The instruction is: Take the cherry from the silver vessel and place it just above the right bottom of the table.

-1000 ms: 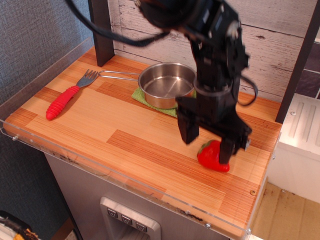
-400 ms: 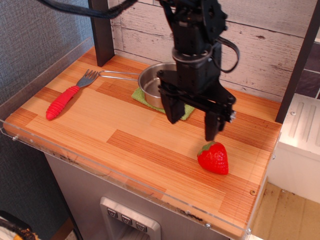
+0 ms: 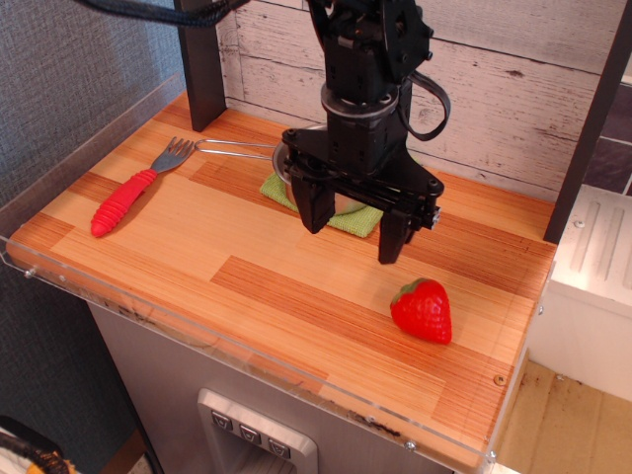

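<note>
One cherry lying free near the bench's right front, pincer wide and empty above, placing apparently done, only withdrawal clear of pan left.

The cherry, a glossy red cone-shaped toy fruit with a small green leafy top, is lying on its side on the table, toward the right front corner, leaves pointing up-left and nothing touching it. The silver vessel, a shiny steel pan, is sitting toward the back of the table, mostly hidden, its thin wire handle reaching left. The table is showing light and reddish-brown striped planks, with clear rails running along its edges.
</note>
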